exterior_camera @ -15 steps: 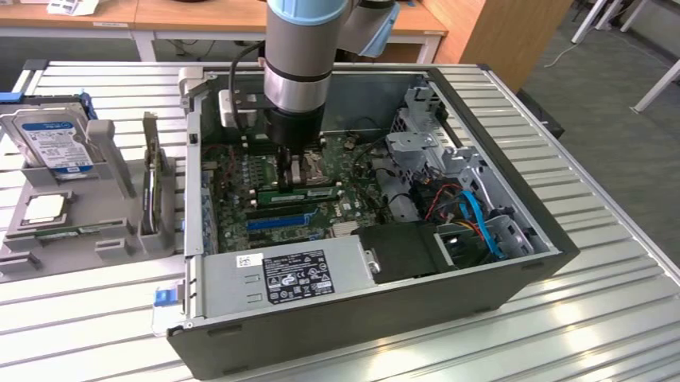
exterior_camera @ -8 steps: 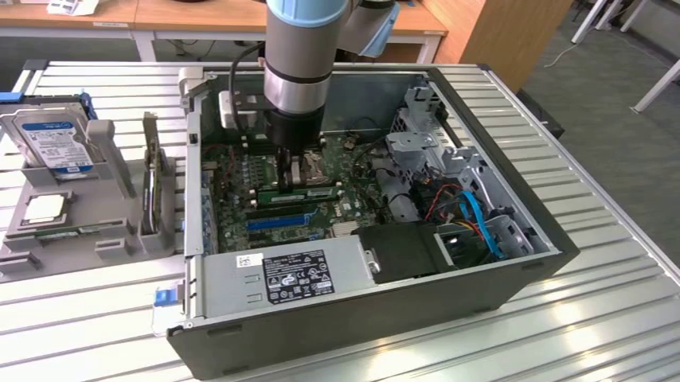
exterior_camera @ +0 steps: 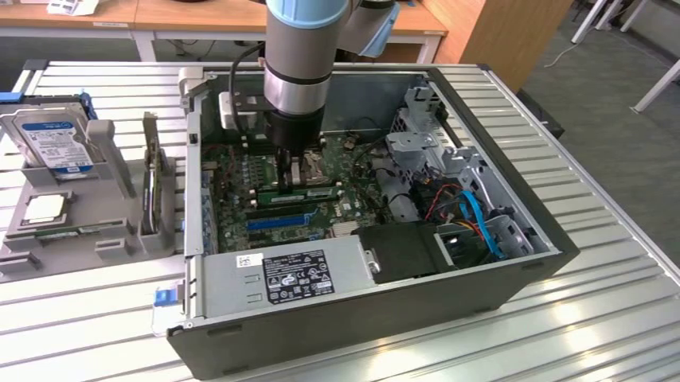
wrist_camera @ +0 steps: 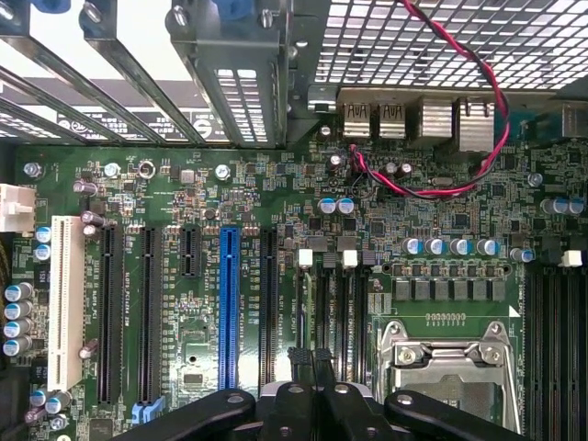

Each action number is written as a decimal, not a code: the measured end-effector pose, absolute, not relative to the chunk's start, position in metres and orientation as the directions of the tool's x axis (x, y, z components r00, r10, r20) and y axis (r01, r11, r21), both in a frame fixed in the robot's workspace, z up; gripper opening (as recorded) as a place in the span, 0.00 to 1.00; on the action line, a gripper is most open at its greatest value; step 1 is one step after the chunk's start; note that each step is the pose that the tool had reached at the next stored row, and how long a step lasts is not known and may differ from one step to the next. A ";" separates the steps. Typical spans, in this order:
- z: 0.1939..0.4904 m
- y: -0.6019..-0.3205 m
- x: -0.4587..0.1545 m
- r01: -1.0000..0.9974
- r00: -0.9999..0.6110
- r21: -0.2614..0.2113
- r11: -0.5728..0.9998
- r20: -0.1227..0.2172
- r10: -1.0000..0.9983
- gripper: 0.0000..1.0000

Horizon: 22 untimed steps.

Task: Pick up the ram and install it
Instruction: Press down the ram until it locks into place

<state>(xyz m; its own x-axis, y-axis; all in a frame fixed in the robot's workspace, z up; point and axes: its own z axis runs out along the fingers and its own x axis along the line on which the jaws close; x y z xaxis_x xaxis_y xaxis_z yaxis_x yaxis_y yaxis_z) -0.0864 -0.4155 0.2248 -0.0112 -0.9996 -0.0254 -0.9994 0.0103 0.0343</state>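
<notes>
Looks like we're in the install part. The gripper is down inside the case, middle of the exterior frame, with its fingers pressed together right over the memory slots. The ram is the green strip just below the fingertips, lying along the slot line. Can't tell if it's pinched, resting or seated. My guess is that seating it needs the stick square to the slot and a straight push down.

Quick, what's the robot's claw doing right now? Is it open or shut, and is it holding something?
Gripper: shut, down over the motherboard inside the computer case. Whether it holds the ram cannot be told.
</notes>
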 end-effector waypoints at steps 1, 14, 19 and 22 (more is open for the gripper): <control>0.225 -0.416 -0.086 -0.999 -0.011 0.034 0.010 -0.025 -1.000 0.10; 0.223 -0.416 -0.086 -0.999 -0.011 0.034 0.010 -0.026 -1.000 0.10; 0.223 -0.416 -0.086 -0.999 -0.011 0.034 0.010 -0.026 -1.000 0.10; 0.222 -0.416 -0.086 -0.999 -0.011 0.034 0.010 -0.027 -1.000 0.10</control>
